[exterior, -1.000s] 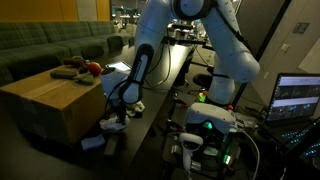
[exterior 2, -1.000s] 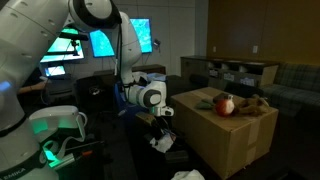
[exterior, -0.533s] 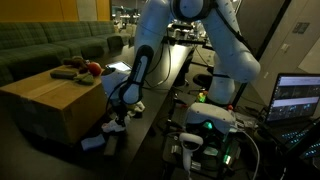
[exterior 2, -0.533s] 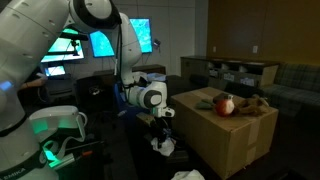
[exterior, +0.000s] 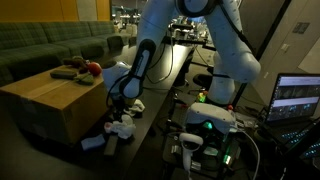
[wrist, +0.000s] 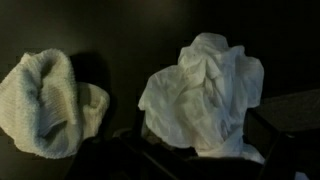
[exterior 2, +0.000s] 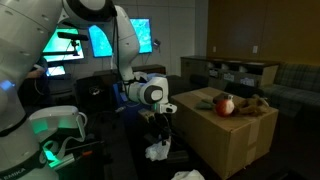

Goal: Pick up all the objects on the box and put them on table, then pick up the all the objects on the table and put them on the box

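In the wrist view a pale towel (wrist: 45,100) lies on the dark bench (wrist: 130,30) at the left. Just right of it, the gripper (wrist: 195,140) has its jaws open above a bunched white cloth (wrist: 205,90). In an exterior view the cloth lies by the bench edge facing the box (exterior: 45,100), which carries an apple (exterior: 93,68).

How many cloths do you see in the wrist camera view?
2. A crumpled white cloth is right of centre; a paler cloth lies apart from it at the left edge. Others may lie outside the view.
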